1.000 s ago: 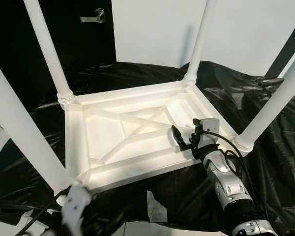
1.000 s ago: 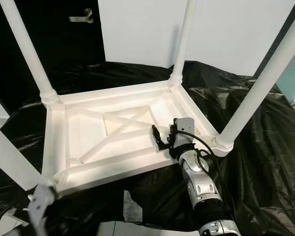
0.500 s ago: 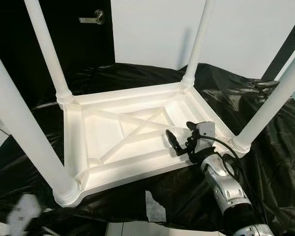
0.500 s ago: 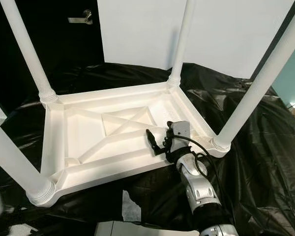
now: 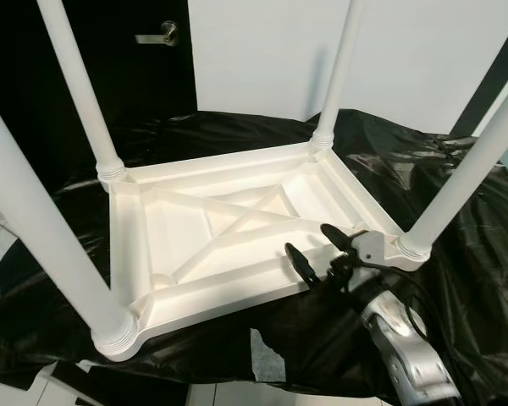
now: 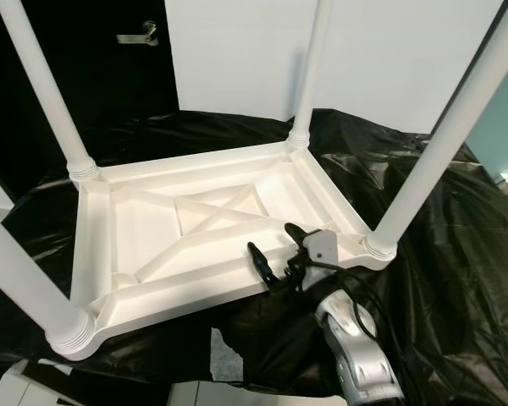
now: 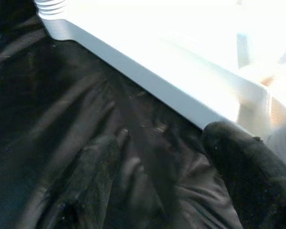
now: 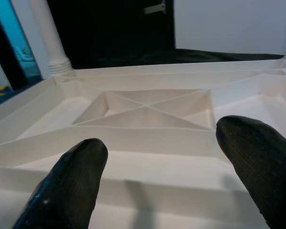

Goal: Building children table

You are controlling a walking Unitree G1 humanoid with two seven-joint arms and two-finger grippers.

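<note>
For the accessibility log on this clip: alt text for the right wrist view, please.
An upside-down white plastic children's table with crossed underside ribs lies ahead of the right gripper, whose two black fingers stand open near its edge. A white leg rises at a far corner before a dark door.

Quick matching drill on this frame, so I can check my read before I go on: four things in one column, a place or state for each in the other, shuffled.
1. table
2. right gripper
3. plastic sheet
4. door handle

a. black, spread under the table
b. open, at the tabletop's near rim
c. upside down, four legs pointing up
d. on the dark door at the back

Pairs: 1-c, 2-b, 3-a, 4-d
</note>
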